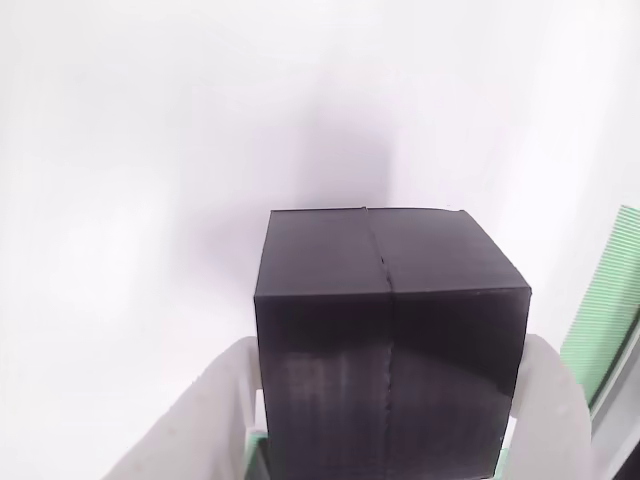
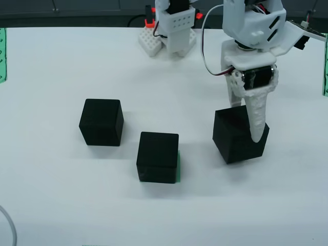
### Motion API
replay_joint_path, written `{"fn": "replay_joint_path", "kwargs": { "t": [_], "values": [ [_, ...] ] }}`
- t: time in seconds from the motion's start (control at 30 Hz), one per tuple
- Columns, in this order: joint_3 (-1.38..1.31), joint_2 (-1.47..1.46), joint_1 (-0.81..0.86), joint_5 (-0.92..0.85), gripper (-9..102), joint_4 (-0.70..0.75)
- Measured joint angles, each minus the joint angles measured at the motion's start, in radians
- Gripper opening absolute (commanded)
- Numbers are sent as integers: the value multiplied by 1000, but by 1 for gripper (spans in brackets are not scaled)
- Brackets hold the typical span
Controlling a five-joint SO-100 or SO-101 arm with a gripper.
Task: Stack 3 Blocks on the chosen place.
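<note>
Right cube point(image 2: 237, 141): matte black, fine layered texture, a thin seam point(image 1: 381, 300) running over its top and down the front face in the view that rides on the jaws. Held slightly turned above the white bench point(image 2: 61, 200), right of the other two in the view from above. Jaws point(image 2: 248, 128) spread to its width, one white finger point(image 2: 258, 120) on each side, pinching it. Middle cube point(image 2: 158, 157) stands on the green patch point(image 2: 178, 166), an edge showing. Left cube point(image 2: 101, 122) near it, apart.

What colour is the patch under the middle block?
Green patch, peeking out beside the block; clearest in the view from above.
</note>
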Motion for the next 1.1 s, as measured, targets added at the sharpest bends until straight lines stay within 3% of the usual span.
{"fn": "replay_joint_path", "kwargs": {
  "t": [0.23,0.47,0.8,1.1],
  "values": [
    [8,120,104,-302,21,6],
    [21,199,155,-540,21,104],
    [-176,175,334,-400,20,270],
    [-287,38,402,-242,20,295]
  ]
}}
